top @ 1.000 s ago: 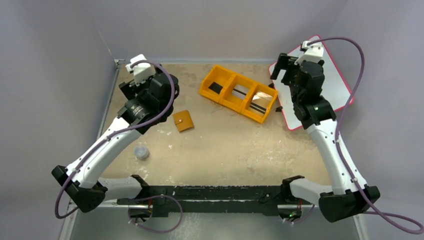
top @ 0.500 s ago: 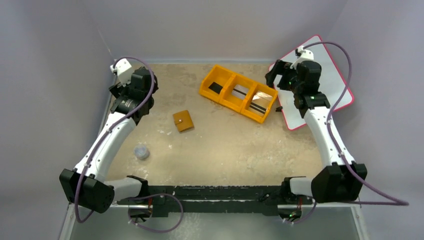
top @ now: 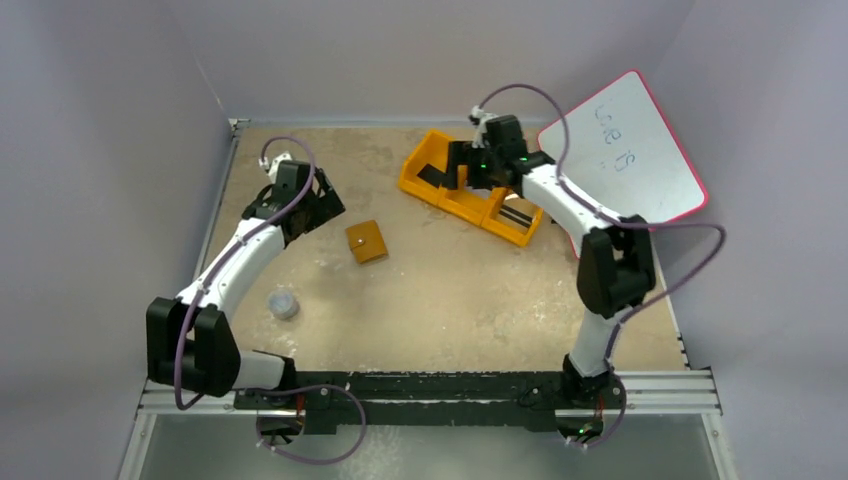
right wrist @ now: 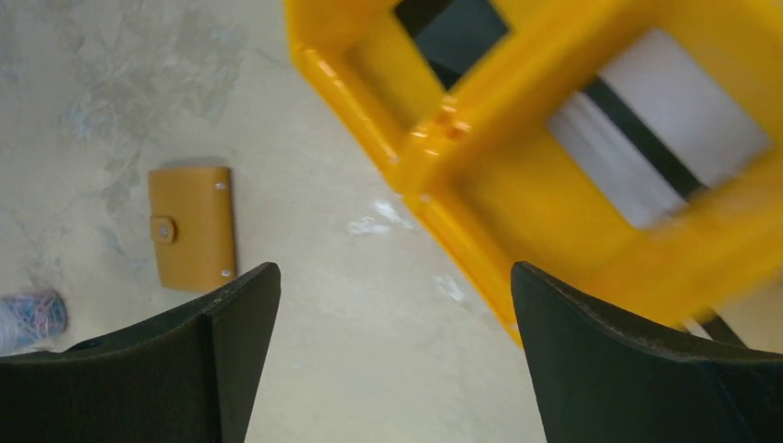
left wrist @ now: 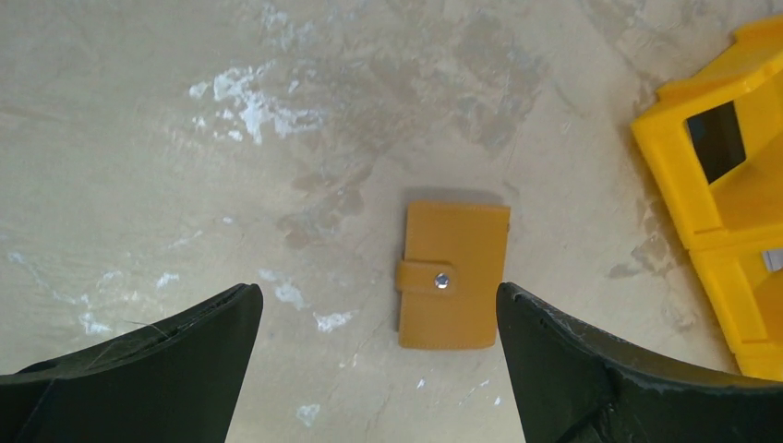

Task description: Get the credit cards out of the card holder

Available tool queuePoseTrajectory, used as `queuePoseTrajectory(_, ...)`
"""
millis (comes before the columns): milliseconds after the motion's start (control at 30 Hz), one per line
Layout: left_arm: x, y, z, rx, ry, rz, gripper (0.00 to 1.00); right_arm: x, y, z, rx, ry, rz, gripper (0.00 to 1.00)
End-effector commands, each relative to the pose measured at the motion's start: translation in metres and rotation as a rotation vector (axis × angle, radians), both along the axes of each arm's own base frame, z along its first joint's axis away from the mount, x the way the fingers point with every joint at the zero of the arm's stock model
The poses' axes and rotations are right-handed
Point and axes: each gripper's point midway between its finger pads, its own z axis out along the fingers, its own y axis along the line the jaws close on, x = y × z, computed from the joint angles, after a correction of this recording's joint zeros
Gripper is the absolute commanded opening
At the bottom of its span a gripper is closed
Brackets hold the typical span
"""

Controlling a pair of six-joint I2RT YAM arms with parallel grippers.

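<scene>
The card holder (top: 367, 241) is a tan wallet lying flat on the table, strap snapped shut; anything inside it is hidden. It shows in the left wrist view (left wrist: 452, 274) just ahead of my left gripper (left wrist: 379, 293), nearer its right finger, and small at the left of the right wrist view (right wrist: 191, 227). My left gripper (top: 328, 207) hangs open just left of the holder, touching nothing. My right gripper (top: 455, 168) hovers open and empty over the orange tray (top: 500, 230). A pale credit card with a black stripe (right wrist: 665, 129) lies in a tray compartment; another (top: 518, 213) shows in the end compartment.
The tray (right wrist: 480, 185) has three compartments, and its corner (left wrist: 665, 166) shows right of the holder. A red-edged whiteboard (top: 630, 150) leans at the back right. A small clear tub (top: 284, 304) sits near the left arm. Grey walls close in the table.
Both arms swung inward. The left gripper came down and right toward the card holder. The right gripper left the whiteboard and moved left over the orange tray.
</scene>
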Motion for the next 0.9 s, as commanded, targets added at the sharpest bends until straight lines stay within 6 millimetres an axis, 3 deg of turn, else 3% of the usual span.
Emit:
queuePoseTrajectory(0, -0.013, 0.005, 0.024, -0.053, -0.095, 0.058, 0.98, 0.002, 0.073, 0.005, -0.021, -0.020, 0.129, 0.94)
queuePoseTrajectory(200, -0.043, 0.046, 0.059, 0.019, -0.220, 0.242, 0.98, -0.015, 0.174, 0.001, 0.002, -0.070, 0.298, 0.89)
queuePoseTrajectory(433, -0.072, 0.079, 0.093, 0.068, -0.338, 0.395, 0.98, -0.034, 0.234, -0.037, 0.004, -0.003, 0.378, 0.77)
queuePoseTrajectory(500, -0.076, 0.082, 0.096, 0.076, -0.351, 0.407, 0.98, -0.037, 0.236, -0.059, -0.048, 0.028, 0.374, 0.77)
queuePoseTrajectory(700, -0.074, 0.079, 0.093, 0.075, -0.338, 0.384, 0.98, -0.045, 0.213, -0.111, -0.194, 0.082, 0.350, 0.71)
queuePoseTrajectory(800, -0.069, 0.071, 0.086, 0.063, -0.311, 0.339, 0.98, -0.059, 0.205, -0.126, -0.226, 0.114, 0.386, 0.55)
queuePoseTrajectory(867, -0.063, 0.062, 0.079, 0.050, -0.290, 0.289, 0.98, -0.071, 0.199, -0.134, -0.240, 0.131, 0.401, 0.50)
